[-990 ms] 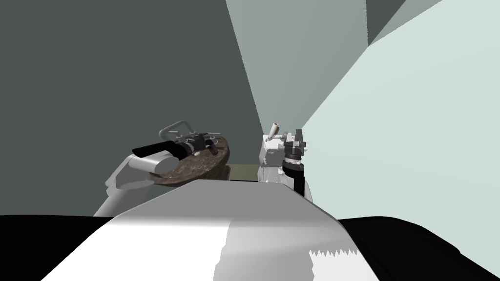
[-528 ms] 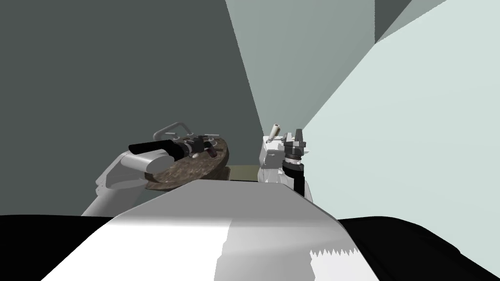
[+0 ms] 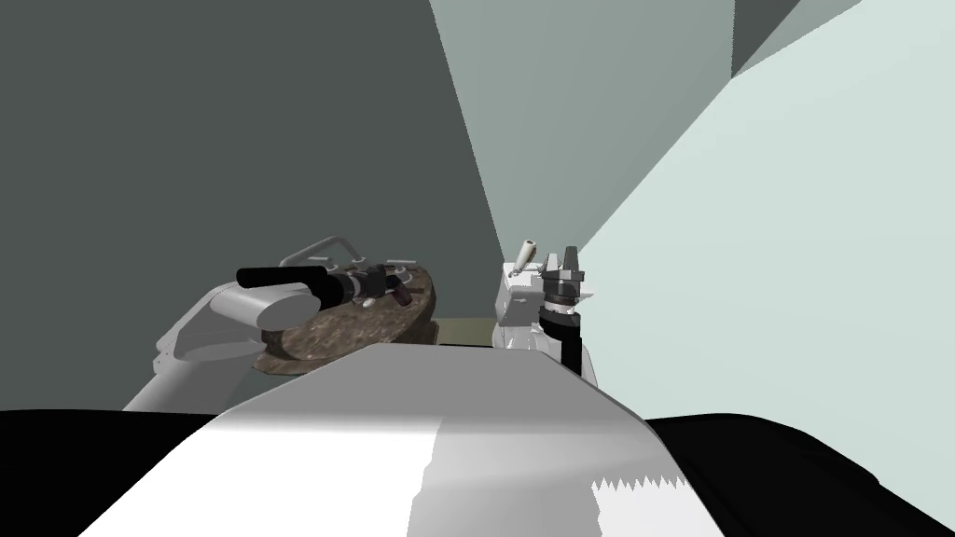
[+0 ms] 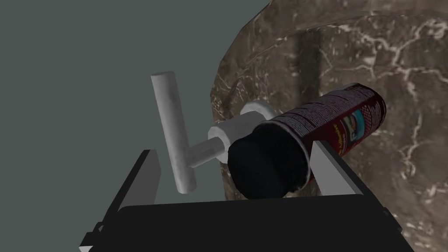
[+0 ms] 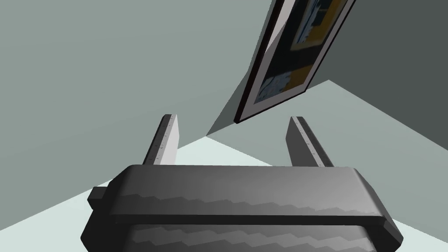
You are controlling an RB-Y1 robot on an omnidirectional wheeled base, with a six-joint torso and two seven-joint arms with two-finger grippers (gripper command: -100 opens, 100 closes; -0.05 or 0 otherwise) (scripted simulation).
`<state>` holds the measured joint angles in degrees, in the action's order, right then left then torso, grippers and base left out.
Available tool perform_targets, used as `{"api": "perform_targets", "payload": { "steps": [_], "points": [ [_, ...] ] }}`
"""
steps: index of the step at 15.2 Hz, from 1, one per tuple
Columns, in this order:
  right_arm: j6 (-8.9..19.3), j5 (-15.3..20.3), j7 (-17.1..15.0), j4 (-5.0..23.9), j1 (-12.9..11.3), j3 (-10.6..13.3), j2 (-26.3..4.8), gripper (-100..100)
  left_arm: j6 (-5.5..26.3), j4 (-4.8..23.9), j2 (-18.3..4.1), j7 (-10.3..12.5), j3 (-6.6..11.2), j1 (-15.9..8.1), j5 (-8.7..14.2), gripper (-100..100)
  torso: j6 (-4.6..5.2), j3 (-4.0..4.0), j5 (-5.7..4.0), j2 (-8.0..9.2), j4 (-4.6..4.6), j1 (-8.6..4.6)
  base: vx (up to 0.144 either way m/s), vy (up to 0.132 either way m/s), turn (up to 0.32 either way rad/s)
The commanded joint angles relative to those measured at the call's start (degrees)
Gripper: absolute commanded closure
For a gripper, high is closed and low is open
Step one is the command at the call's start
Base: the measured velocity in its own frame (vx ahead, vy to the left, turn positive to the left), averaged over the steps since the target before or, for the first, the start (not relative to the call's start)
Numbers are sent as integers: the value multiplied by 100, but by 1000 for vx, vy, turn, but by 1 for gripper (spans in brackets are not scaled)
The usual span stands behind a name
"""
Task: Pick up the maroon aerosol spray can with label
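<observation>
Across the right of the left wrist view lies the round marbled bench (image 4: 393, 175), and at lower centre the left tool (image 4: 234, 148), spread wide and gripping nothing, straddles the standing maroon can (image 4: 332, 118) off-centre beside a white T-handle (image 4: 168, 113), so I would centre on the can before closing, while the right tool (image 3: 567, 259) hangs open.

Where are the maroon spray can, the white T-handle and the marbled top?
maroon spray can (image 4: 323, 120), left wrist view, on its printed side, between cap and base.
white T-handle (image 4: 173, 131), left wrist view, on the middle of the crossbar.
marbled top (image 4: 393, 57), left wrist view, on a bare veined patch beyond the can.
</observation>
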<state>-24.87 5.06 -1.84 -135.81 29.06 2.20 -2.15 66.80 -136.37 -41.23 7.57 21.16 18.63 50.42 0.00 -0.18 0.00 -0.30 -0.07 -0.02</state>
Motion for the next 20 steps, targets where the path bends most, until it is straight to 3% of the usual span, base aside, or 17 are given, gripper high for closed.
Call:
{"api": "perform_targets", "payload": {
  "steps": [1,2,3,4,6,9,11,14,16,17,20],
  "points": [
    [0,0,0,0,0,0,0,0,159,7,-54,35,15,-28,59,-100,0,0,0,0,0,0,55,-3,5],
    [0,0,0,0,0,0,0,0,370,4,-193,85,96,-12,263,-100,0,1,0,3,0,0,64,-4,0],
    [0,0,0,0,0,0,0,0,443,4,-193,85,96,-12,263,-100,0,1,0,2,0,0,71,-4,1],
    [0,0,0,0,0,0,0,0,581,-3,-329,135,174,8,462,-100,0,0,0,1,0,1,87,-3,3],
    [0,0,0,0,0,0,0,0,722,-3,-329,135,174,8,462,-100,0,-3,0,-5,-1,1,74,-2,3],
    [0,0,0,0,0,0,0,0,1145,-28,-590,240,317,58,838,-100,0,1,0,1,0,0,67,-2,2],
    [0,0,0,0,0,0,0,0,1262,-28,-590,240,317,58,838,-100,0,-1,1,-2,-1,3,71,3,3],
    [0,0,0,0,0,0,0,0,1669,-75,-833,347,444,119,1182,-100,0,1,0,2,0,2,69,2,4],
    [0,0,0,0,0,0,0,0,1780,-75,-833,347,444,119,1182,-100,0,-2,1,-3,-1,3,69,2,2],
    [0,0,0,0,0,0,0,0,1986,-108,-947,401,500,154,1339,-100,0,0,1,1,0,3,85,3,4],
    [0,0,0,0,0,0,0,0,2276,-149,-1055,454,552,190,1486,-100,0,0,0,0,0,3,63,2,3]
  ]
}}
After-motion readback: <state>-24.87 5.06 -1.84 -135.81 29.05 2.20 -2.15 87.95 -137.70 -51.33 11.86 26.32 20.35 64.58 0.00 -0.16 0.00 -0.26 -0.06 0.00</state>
